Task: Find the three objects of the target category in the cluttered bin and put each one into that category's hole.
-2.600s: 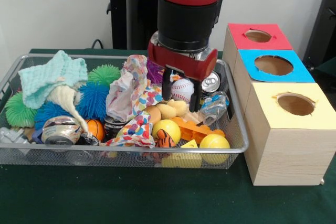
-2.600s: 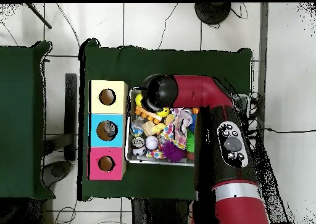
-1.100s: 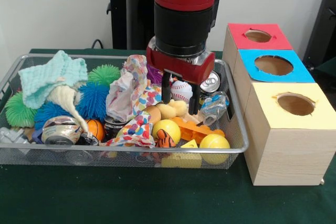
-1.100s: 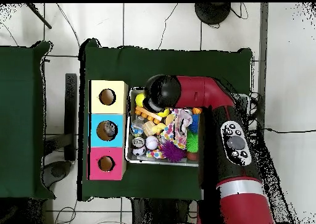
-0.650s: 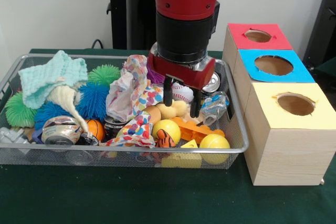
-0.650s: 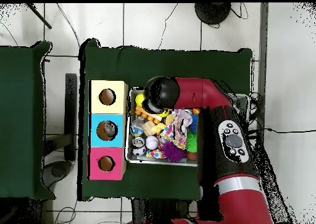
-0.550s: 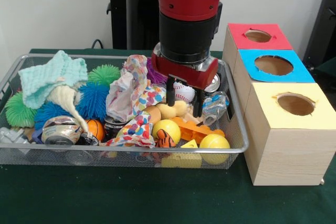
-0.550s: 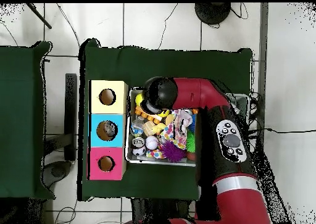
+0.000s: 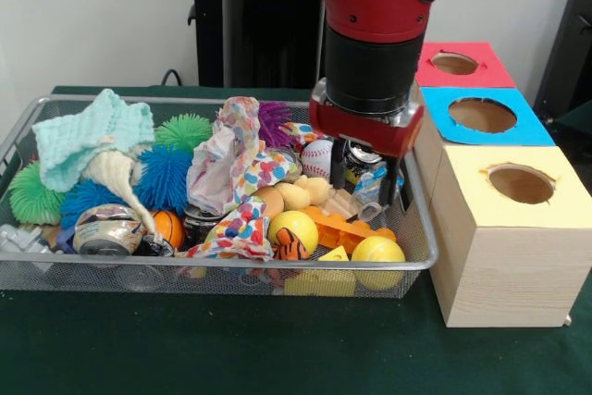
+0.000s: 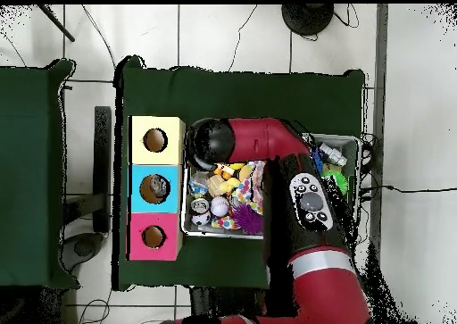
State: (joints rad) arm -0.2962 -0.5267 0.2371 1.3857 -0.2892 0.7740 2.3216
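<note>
Two green tablecloths [image 9: 231,349], white wall [image 9: 92,16]

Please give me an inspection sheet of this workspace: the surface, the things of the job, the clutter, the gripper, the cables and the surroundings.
Surface: dark green cloth on the table.
Job's things: wire bin full; one can lies at its front left corner, another can sits behind the gripper; blue-topped hole is in the middle box.
Clutter: puff balls, yellow balls, baseball, patterned cloth, pale green knitted cloth.
Gripper: gripper is above the bin's right end, open, fingers empty.
Cables: black cables on the floor.
Surroundings: white wall, tiled floor, second green table.
</note>
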